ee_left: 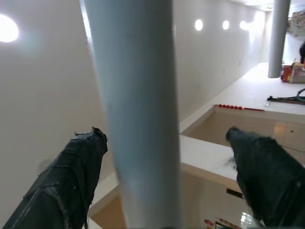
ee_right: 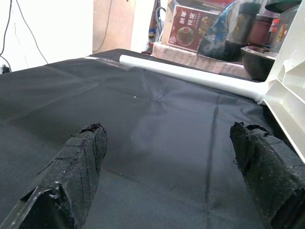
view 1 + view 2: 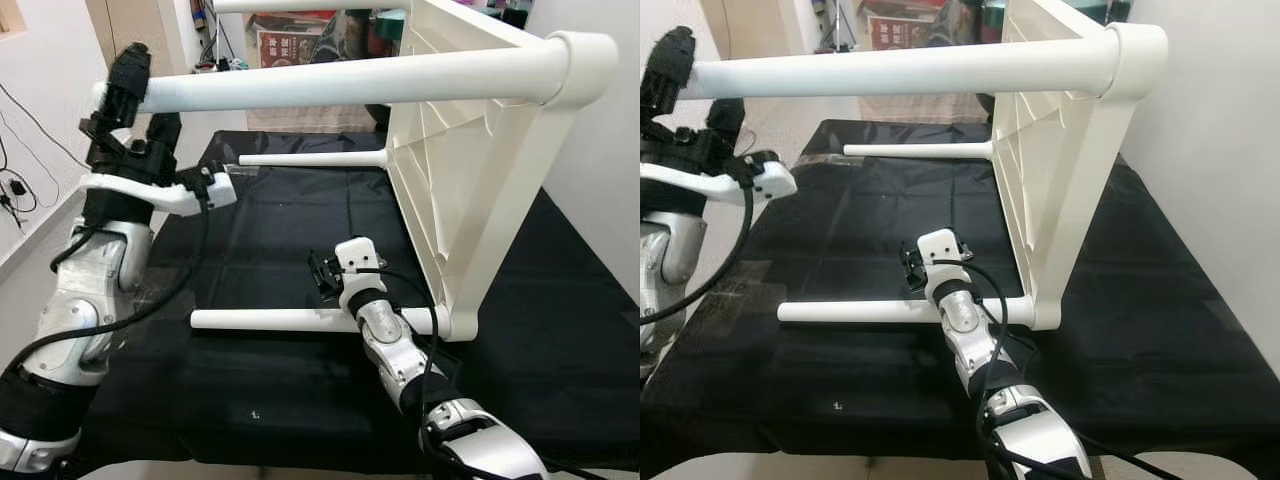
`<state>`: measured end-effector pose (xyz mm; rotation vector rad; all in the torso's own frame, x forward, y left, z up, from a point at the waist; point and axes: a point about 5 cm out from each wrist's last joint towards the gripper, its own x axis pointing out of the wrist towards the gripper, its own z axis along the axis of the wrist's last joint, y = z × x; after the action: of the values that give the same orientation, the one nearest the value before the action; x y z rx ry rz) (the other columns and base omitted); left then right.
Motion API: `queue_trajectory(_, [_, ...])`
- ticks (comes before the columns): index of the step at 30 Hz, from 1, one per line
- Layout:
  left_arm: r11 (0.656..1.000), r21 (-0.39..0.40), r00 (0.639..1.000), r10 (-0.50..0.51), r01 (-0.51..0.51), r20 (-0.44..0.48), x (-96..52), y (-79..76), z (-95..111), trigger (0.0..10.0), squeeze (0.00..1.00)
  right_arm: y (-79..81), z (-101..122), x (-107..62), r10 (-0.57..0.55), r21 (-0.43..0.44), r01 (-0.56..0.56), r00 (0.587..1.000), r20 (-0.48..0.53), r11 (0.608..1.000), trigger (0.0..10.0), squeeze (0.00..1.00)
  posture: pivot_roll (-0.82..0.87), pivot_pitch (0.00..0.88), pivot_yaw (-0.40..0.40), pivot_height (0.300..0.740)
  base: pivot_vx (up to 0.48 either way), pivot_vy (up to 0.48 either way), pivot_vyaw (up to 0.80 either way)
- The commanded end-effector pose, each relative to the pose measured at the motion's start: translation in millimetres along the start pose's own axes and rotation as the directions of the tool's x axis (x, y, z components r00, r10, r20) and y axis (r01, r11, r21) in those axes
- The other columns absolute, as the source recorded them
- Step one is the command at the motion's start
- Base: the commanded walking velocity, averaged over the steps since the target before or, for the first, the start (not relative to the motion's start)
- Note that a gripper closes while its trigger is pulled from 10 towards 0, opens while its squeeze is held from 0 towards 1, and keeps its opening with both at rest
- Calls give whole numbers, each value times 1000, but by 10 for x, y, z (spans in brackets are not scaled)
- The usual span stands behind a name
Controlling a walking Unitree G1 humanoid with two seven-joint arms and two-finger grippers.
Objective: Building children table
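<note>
- The left tool (image 3: 122, 85) is raised at about 10 o'clock in the head views, at the free end of the upper leg (image 3: 350, 85); in the left wrist view its fingers (image 1: 66, 186) are spread, with the leg seen between them and not pinched.
- The right tool (image 3: 325, 275) is seen low at the centre, just above the near leg (image 3: 270, 319); in the right wrist view its fingers (image 2: 71, 176) are spread apart over the bare black cloth.
- The white children's table (image 3: 460, 170) is found tipped on its side at 2 o'clock on the black-covered surface (image 3: 270, 380), its top standing nearly upright and its legs pointing toward 9 o'clock.
- A far leg (image 3: 312, 159) is seen near the cloth at 12 o'clock.
- Boxes and clutter (image 3: 290, 40) are seen beyond the surface.
</note>
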<state>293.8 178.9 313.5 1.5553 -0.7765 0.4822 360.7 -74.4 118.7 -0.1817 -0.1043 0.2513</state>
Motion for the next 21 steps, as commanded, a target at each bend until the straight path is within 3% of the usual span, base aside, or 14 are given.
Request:
queue_trajectory(1, [1000, -14, 1000, -19, 20, 19, 40, -21, 35, 10000, 0, 12, 30, 20, 4, -2, -4, 1000, 14, 1000, 10000, 0, 155, 0, -51, 740, 0, 0, 0])
queue_trajectory(21, [994, -107, 992, -7, 20, 125, 206, -37, 330, 10000, 0, 55, 27, 14, 11, 8, -11, 1000, 17, 1000, 10000, 0, 145, 0, -47, 740, 0, 0, 0])
